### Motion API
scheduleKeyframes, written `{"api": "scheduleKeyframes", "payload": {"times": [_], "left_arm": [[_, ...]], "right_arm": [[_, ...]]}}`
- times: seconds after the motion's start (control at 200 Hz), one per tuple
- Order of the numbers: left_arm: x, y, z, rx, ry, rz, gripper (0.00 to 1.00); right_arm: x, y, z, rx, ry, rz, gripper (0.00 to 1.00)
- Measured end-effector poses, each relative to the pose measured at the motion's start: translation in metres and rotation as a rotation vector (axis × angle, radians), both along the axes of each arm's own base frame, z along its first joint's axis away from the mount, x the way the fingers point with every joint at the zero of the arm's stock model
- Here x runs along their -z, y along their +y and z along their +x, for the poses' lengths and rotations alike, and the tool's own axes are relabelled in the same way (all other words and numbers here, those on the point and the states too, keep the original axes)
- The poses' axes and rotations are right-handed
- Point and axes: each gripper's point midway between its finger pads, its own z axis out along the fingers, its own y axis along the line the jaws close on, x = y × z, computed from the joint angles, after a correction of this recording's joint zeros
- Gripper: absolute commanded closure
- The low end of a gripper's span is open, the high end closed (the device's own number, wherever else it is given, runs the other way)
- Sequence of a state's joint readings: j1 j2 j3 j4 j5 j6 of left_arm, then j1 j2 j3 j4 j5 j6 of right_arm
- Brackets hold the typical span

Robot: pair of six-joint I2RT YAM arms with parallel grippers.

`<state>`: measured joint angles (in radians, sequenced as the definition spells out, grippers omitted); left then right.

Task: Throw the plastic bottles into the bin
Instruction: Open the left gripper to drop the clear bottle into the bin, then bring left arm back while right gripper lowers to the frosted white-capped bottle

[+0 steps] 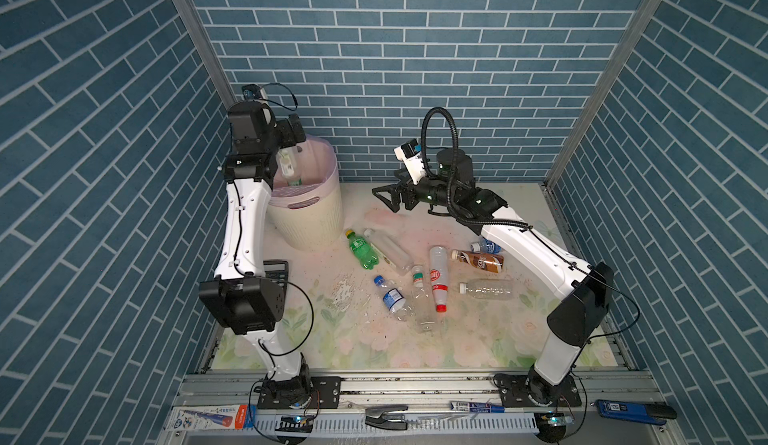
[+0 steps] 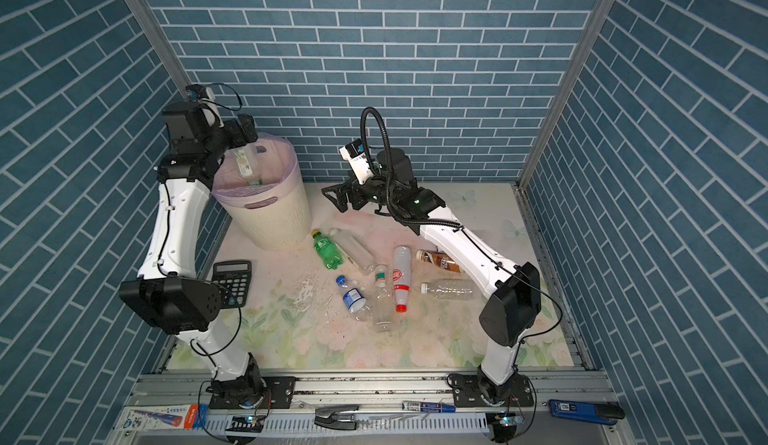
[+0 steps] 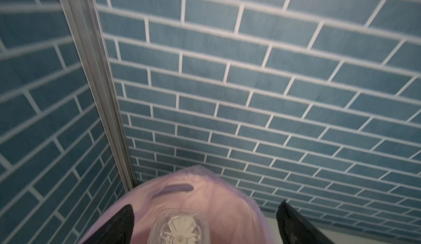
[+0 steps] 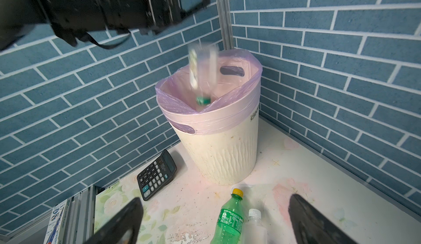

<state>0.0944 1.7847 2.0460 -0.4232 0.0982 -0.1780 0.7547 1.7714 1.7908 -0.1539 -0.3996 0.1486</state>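
Left wrist view: left end effector [image 3: 206, 205] is spread wide. Its black fingers [image 3: 120, 222] stand well apart, and the base of a green-capped bottle [image 3: 180, 228] shows between them with a gap on either side.

Right wrist view: that end effector [image 4: 182, 3] hangs above the bin [image 4: 218, 158]. The green-capped bottle [image 4: 202, 71] is below it, cap down. The cap is inside the mouth of the pink liner [image 4: 227, 115] and the body is above the rim. It is badly blurred, but it appears free of both fingers and not gripped.

Right end effector [image 4: 215, 198]: jaws open with nothing between them. It is held off the tabletop [image 1: 374, 347], to the right of the bin and facing it.

In a top view, the other bottles lie on their sides mid-tabletop:
- green bottle [image 1: 362, 249] near the bin's foot
- plain clear bottle [image 1: 390, 252] right alongside the green one
- blue-labelled bottle [image 1: 390, 297]
- white bottle with red cap [image 1: 437, 283]
- brown-labelled bottle [image 1: 480, 261]

Calculator [image 2: 232, 283] sits at the left edge, beside the left arm's elbow and apart from the bin.
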Motion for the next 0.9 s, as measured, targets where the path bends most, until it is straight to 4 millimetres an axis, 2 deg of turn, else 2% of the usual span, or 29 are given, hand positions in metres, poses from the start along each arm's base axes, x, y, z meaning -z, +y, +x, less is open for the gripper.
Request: {"api": "scheduleKeyframes", "payload": {"times": [0.04, 0.095, 0.21, 0.34, 0.385, 0.44, 0.5, 0.575, 0.73, 0.9], "left_arm": [[0.008, -0.005, -0.001, 0.014, 0.024, -0.008, 0.01], [0.004, -0.017, -0.004, 0.041, 0.019, -0.012, 0.01], [-0.033, -0.051, -0.027, 0.124, -0.058, -0.012, 0.01], [-0.085, -0.096, -0.069, 0.255, -0.189, -0.043, 0.01], [-0.095, -0.109, -0.084, 0.294, -0.222, -0.064, 0.01], [-0.097, -0.122, -0.097, 0.327, -0.240, -0.095, 0.01], [-0.090, -0.136, -0.107, 0.357, -0.240, -0.134, 0.01], [-0.069, -0.155, -0.111, 0.398, -0.199, -0.179, 0.01], [-0.007, -0.192, -0.106, 0.451, -0.056, -0.253, 0.01], [0.053, -0.211, -0.107, 0.460, 0.076, -0.310, 0.01]], "right_arm": [[0.000, 0.000, 0.000, 0.000, 0.000, 0.000, 0.01], [0.001, 0.000, 0.000, 0.000, 0.001, -0.001, 0.01], [0.006, 0.000, 0.001, 0.005, 0.007, -0.008, 0.01], [0.025, -0.001, 0.002, 0.015, 0.038, -0.036, 0.01], [0.033, -0.002, 0.003, 0.021, 0.048, -0.049, 0.01], [0.043, -0.003, 0.004, 0.031, 0.060, -0.064, 0.01], [0.055, -0.005, 0.005, 0.044, 0.075, -0.083, 0.01], [0.072, -0.009, 0.005, 0.058, 0.098, -0.112, 0.01], [0.110, -0.020, 0.003, 0.090, 0.148, -0.174, 0.01], [0.143, -0.036, -0.004, 0.117, 0.194, -0.218, 0.01]]}}
